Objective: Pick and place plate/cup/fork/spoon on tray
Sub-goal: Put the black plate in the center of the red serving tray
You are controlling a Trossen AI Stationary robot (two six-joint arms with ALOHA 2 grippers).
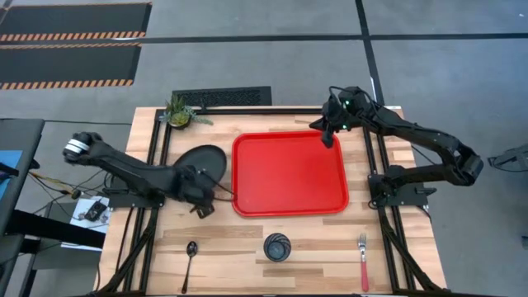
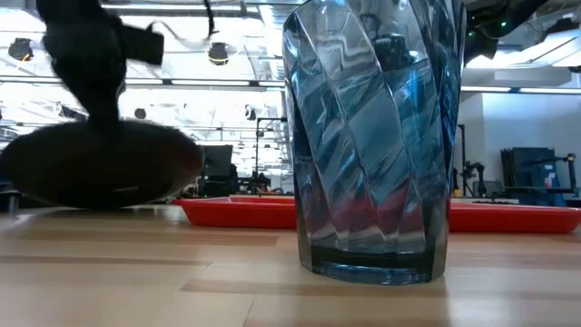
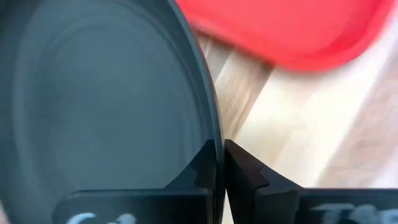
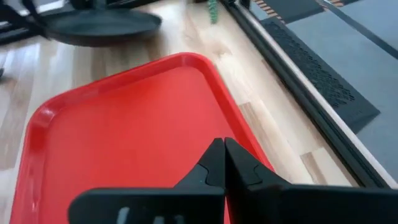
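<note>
Beside tray (image 1: 289, 173), left claw (image 1: 208, 196) pinching plate (image 1: 198, 161) rim, cup (image 1: 277, 247) apart

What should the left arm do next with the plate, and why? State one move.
Probably carry the plate sideways over the tray rim. The left pincer is clamped on the plate's edge, the plate looks lifted off the wood in the low view, and it remains beside the tray, not on it.

Overhead looking down, low camera behind cup (image 2: 372, 136), wrists close, tray (image 1: 289, 173) shared
</note>
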